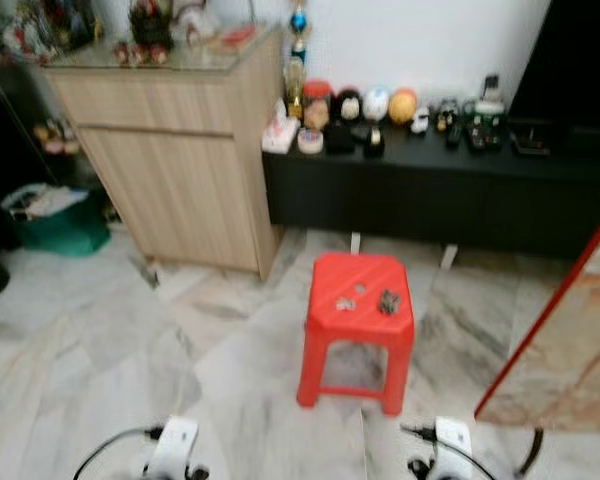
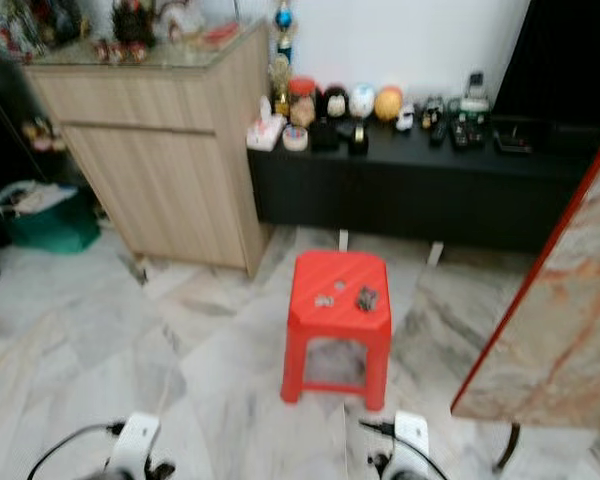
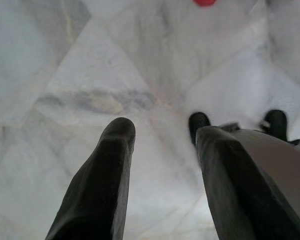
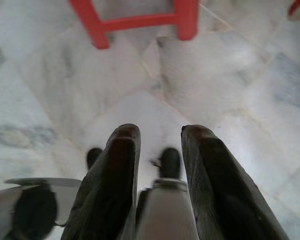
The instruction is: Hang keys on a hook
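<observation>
Nearest to me: both arms hang low at the bottom edge of the head view; I see the white wrist housings with black cables over the pale marble floor (image 1: 100, 340)
Left gripper (image 3: 160, 132): pointing down at the floor; its two long black fingers (image 3: 102, 185) stand apart with bare marble between them; nothing held
Right gripper (image 4: 160, 132): also aimed at the floor, just short of the stool's legs; its black fingers (image 4: 115, 180) stand apart with a narrow gap; nothing gripped
Red plastic stool (image 1: 360, 325): square-topped, four-legged, standing on the marble straight ahead of me, between the two arms
Keys (image 1: 388, 301): I read the small dark bunch lying on the stool's seat, toward its right side, as the keys; blur keeps me from being sure; a smaller pale bit (image 1: 346, 303) lies just beside it to the left
Hook: I cannot pick one out in the blur
Light wooden cabinet (image 1: 180, 150): stands back left against the wall; its top is crowded with small ornaments
Low black console (image 1: 430, 190): runs along the wall behind the stool; a row of round figurines and small gadgets sits on it
Green bin (image 1: 55, 225): on the floor at far left, beside the cabinet
Marble-patterned slab with a red edge (image 1: 570, 340): leans in at my right, near the stool
</observation>
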Motion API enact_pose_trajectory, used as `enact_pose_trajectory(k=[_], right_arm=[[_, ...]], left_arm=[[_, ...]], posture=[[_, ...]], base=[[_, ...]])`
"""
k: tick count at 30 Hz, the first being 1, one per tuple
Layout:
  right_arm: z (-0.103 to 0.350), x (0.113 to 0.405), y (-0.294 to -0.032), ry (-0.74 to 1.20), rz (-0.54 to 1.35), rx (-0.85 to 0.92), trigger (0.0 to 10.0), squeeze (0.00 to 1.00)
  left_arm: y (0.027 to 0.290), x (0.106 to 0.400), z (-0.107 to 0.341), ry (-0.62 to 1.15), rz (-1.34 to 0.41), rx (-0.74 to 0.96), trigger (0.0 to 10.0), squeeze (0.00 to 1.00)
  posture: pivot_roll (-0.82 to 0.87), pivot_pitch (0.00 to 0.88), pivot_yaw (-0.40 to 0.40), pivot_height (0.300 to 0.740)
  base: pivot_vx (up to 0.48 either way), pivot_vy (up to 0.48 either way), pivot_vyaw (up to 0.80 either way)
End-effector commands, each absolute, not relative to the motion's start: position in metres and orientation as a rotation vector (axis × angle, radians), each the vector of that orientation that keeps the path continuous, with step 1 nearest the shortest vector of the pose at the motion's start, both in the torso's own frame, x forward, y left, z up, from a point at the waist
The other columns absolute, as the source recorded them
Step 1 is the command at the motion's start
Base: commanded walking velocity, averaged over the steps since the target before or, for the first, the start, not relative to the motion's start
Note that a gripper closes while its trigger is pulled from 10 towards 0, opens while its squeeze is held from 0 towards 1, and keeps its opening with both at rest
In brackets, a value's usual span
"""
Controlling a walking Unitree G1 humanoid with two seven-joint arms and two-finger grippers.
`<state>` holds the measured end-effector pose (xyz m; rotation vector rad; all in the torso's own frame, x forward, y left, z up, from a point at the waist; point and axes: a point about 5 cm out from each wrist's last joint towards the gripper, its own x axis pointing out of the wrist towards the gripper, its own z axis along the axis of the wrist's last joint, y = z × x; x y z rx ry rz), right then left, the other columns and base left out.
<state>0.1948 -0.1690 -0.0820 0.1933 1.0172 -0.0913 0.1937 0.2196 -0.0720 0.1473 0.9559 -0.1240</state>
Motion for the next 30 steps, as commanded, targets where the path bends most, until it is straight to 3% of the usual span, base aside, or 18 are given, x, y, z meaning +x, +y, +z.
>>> enact_pose_trajectory(k=[1, 8, 13, 15, 16, 17, 21, 27, 30], right_arm=[[-0.082, 0.194, -0.174, 1.012, -0.107, 0.187, 10.0, 0.0], [-0.077, 0.202, -0.174, 0.925, -0.103, 0.171, 10.0, 0.0], [-0.071, 0.208, -0.178, 0.834, -0.135, 0.125, 10.0, 0.0], [-0.055, 0.232, -0.178, 0.71, -0.124, 0.08, 10.0, 0.0], [-0.055, 0.232, -0.178, 0.71, -0.124, 0.08, 10.0, 0.0], [-0.032, 0.259, -0.182, 0.58, -0.106, 0.084, 10.0, 0.0], [-0.01, 0.279, -0.188, 0.433, -0.081, 0.074, 10.0, 0.0], [-0.001, 0.281, -0.186, 0.323, -0.069, 0.058, 10.0, 0.0], [0.006, 0.273, -0.182, 0.209, -0.063, 0.065, 10.0, 0.0]], left_arm=[[0.218, 0.193, -0.073, 0.955, -0.121, 0.148, 10.0, 0.0], [0.221, 0.199, -0.068, 0.875, -0.059, 0.163, 10.0, 0.0], [0.221, 0.204, -0.062, 0.742, 0.035, 0.084, 10.0, 0.0], [0.232, 0.248, -0.028, 0.569, 0.027, 0.134, 10.0, 0.0], [0.232, 0.248, -0.028, 0.569, 0.027, 0.134, 10.0, 0.0], [0.237, 0.275, 0.001, 0.43, 0.002, 0.179, 10.0, 0.0], [0.229, 0.292, 0.027, 0.244, -0.052, 0.185, 10.0, 0.0], [0.219, 0.29, 0.038, 0.117, -0.077, 0.132, 10.0, 0.0], [0.207, 0.273, 0.043, 0.024, -0.13, 0.123, 10.0, 0.0]], posture=[[0.03, 0.0, 0.02, 0.74], [0.05, 0.0, 0.02, 0.74], [0.06, 0.0, 0.003, 0.74], [0.06, 0.0, -0.009, 0.74], [0.06, 0.0, -0.009, 0.74], [0.06, 0.0, -0.01, 0.74], [0.06, 0.0, -0.013, 0.74], [0.05, 0.0, -0.012, 0.74], [0.04, 0.0, -0.017, 0.74]], base=[[0.0, 0.0, 0.0], [0.0, 0.0, 0.0], [0.0, 0.0, 0.0], [0.0, 0.0, 0.0], [0.0, 0.0, 0.0], [0.0, 0.0, 0.0], [0.0, 0.0, 0.0], [0.0, 0.0, 0.0], [0.0, 0.0, 0.0]])
